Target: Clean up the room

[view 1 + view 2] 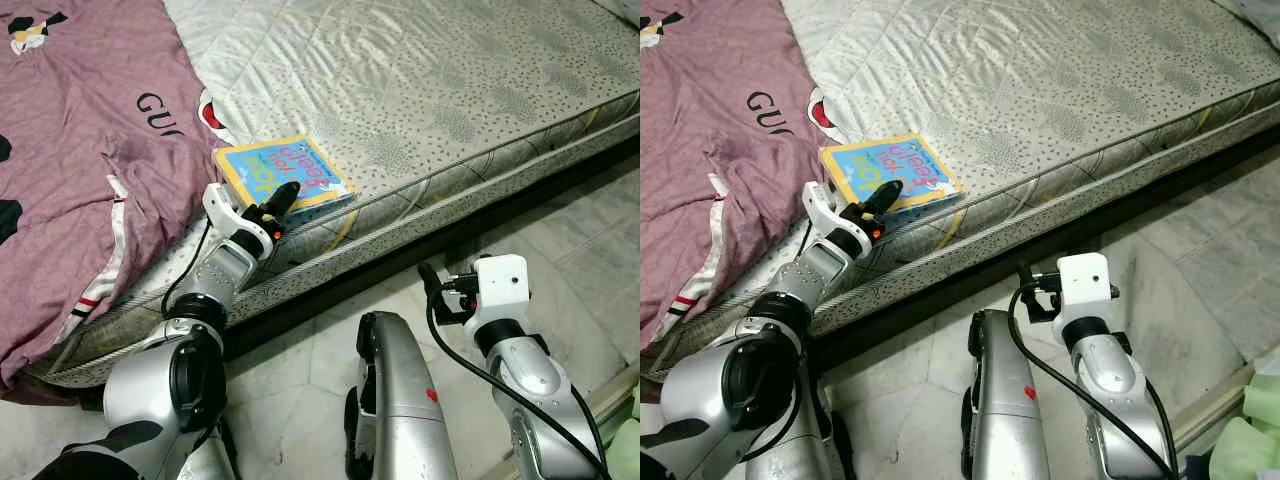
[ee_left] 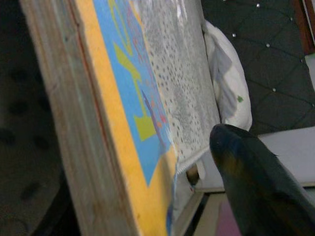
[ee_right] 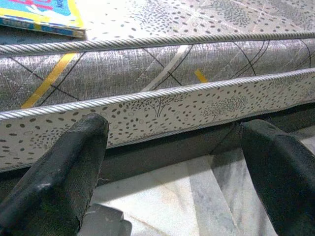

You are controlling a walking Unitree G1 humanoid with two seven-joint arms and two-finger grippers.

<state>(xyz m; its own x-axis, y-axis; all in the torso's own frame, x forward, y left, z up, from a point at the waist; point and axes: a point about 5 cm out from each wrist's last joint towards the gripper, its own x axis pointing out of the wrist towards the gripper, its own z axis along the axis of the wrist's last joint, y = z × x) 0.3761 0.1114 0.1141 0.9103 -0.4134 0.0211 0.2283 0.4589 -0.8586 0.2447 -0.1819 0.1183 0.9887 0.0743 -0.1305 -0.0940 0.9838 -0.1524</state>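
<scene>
On a quilted mattress [image 1: 430,90], the left gripper [image 1: 278,203] seemingly pinches a book [image 1: 280,172]; at 5 o'clock, the right gripper [image 3: 172,167] hangs spread over tiled floor [image 1: 590,250].

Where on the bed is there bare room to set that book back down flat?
The widest bare patch is the quilted mattress right of the book, running to the far edge. Left of the book is crowded: the rumpled maroon blanket covers that side, and the left gripper is at the book's near edge.
</scene>
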